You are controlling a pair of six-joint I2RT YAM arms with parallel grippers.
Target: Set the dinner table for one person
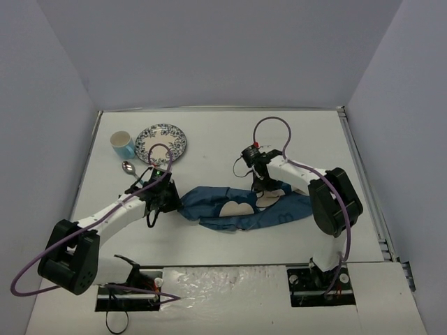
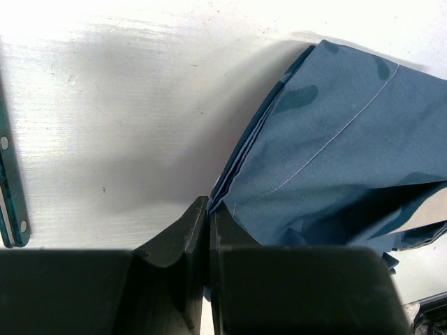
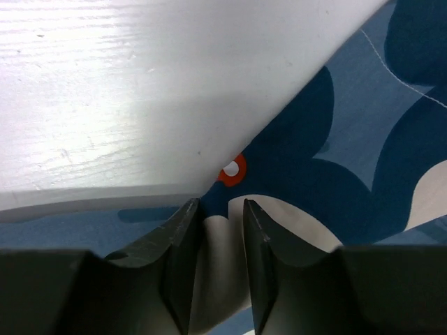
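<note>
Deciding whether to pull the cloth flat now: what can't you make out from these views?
Top view: the left arm hides the spoon's handle end; the cup is too small to see inside.
Right wrist view: the right gripper straddles a placemat fold; its fingers hide whether it is pinched.
Left wrist view: the frame cuts off the placemat's rest.

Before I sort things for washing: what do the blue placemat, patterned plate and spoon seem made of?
Placemat: matte woven cloth; it folds and shows a stitched seam. Plate: probably glazed ceramic, blue pattern on white. Spoon: likely metal, shiny bowl.
</note>
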